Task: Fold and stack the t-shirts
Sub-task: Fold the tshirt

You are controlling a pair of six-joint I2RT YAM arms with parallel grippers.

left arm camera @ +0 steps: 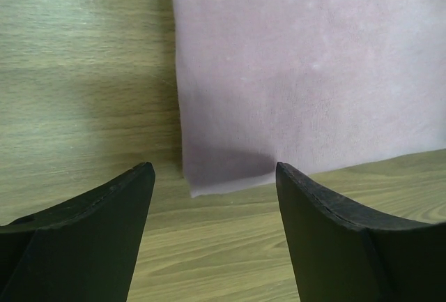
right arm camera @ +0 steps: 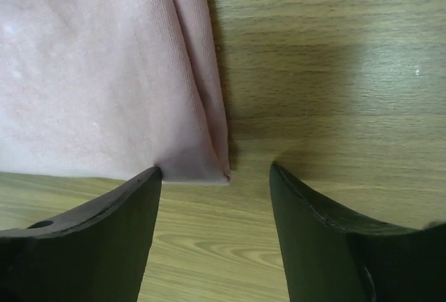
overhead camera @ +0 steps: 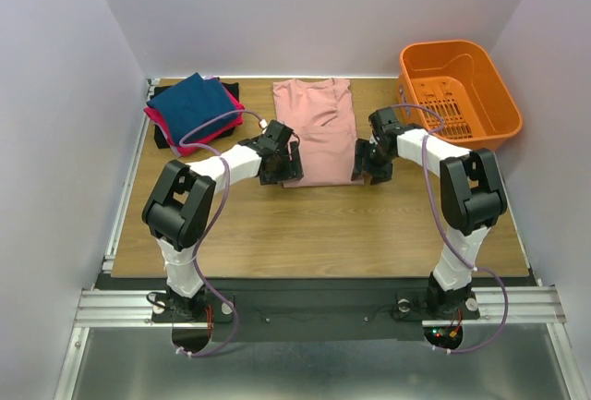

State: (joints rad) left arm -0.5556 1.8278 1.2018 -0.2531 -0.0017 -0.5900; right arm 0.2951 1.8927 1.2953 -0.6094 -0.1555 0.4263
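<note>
**Both grippers open at the near corners of the pink t-shirt; nothing gripped**

Cloth. A dusty-pink t-shirt (overhead camera: pixel 316 127) is laid flat on the wooden table (overhead camera: pixel 323 234), at the middle of its far half. It is folded lengthwise into a long panel, with the neck end toward the far wall. No print is seen on the upper face. At the far left corner of the table a stack of folded shirts is found: a navy-blue t-shirt (overhead camera: pixel 192 103) on top, a magenta t-shirt (overhead camera: pixel 169 127) under it, and a black t-shirt (overhead camera: pixel 162 140) at the bottom. The stack lies well apart from the pink panel.

Left gripper (overhead camera: pixel 282 167). It is held low at the near left corner of the pink shirt. In the left wrist view its jaws are spread wide, and the corner of the pink cloth (left arm camera: pixel 313 72) lies in the gap of the gripper (left arm camera: pixel 214 176). Nothing is clamped. Contact between pads and cloth cannot be confirmed.

Right gripper (overhead camera: pixel 371 162). It is held low at the near right corner. In the right wrist view the jaws of the gripper (right arm camera: pixel 216 173) are likewise spread wide. The folded edge of the shirt (right arm camera: pixel 90 72) ends just beside the left-hand finger (right arm camera: pixel 104 225); the other finger (right arm camera: pixel 320 232) stands over bare wood (right arm camera: pixel 334 51). Nothing is held.

Other items. An orange plastic basket (overhead camera: pixel 506 95) stands at the far right corner of the table.
</note>
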